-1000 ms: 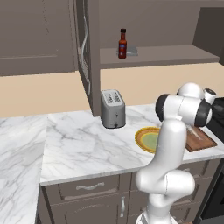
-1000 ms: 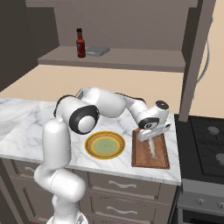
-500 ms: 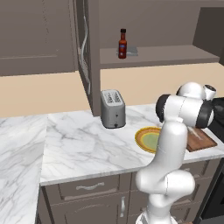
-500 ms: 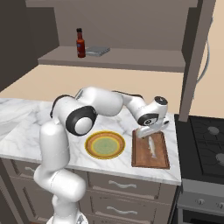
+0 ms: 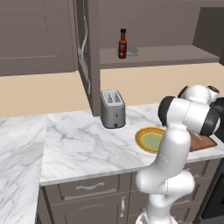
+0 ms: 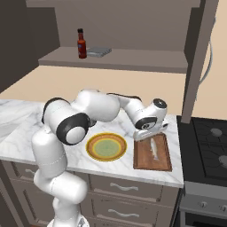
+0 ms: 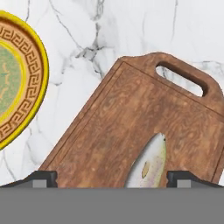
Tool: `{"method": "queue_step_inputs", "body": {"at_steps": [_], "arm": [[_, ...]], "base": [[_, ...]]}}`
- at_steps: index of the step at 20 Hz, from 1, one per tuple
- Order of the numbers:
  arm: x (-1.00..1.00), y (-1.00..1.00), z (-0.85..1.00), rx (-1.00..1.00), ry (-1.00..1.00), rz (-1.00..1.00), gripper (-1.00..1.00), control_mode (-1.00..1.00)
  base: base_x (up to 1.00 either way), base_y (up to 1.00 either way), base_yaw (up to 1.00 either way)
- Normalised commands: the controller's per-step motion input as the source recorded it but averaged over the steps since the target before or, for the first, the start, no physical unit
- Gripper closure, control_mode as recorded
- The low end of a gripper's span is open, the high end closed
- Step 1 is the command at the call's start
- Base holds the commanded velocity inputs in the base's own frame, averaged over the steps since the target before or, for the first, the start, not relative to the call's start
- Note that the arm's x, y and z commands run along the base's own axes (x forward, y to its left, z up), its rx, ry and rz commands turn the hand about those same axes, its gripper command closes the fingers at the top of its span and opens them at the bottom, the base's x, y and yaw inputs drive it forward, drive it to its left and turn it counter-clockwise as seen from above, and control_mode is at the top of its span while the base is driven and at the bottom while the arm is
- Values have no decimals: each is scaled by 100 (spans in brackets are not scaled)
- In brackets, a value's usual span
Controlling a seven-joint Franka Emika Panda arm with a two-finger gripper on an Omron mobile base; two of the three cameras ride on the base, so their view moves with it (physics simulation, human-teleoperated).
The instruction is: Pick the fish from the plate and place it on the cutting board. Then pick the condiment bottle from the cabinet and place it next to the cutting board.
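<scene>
Silvery fish [image 6: 153, 148] lies flat on the cutting board [image 6: 153, 161] beside the plate [image 6: 106, 146], the released jaws spread wide just above it, so the first step looks finished and the next move calls for reaching up to the condiment bottle [image 6: 81, 43] on the cabinet [image 6: 133, 57] shelf.

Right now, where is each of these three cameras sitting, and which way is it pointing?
Left base view: behind the arm's left, looking forward over the counter; the toaster, plate and white arm show.
Right base view: behind its right; arm, open claw, fish on the cutting board.
Hand view: on the hand, looking down at that board; two fingertips show.
Both base views share the condiment bottle.
</scene>
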Motion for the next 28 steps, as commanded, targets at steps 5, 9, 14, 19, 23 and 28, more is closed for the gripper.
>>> {"method": "queue_step_inputs", "body": {"at_steps": [5,9,14,19,23,28], "arm": [[-34,21,25,0,-1,0,-100,-100],[-31,15,35,0,-1,0,-100,-100],[-36,9,50,0,-2,0,-100,-100],[-36,11,47,0,-3,0,-100,-100],[-37,21,26,0,-5,0,-100,-100],[-44,30,20,0,-4,0,-100,-100]], "base": [[0,0,0],[0,0,0],[0,0,0],[0,0,0],[0,0,0],[0,0,0]]}}
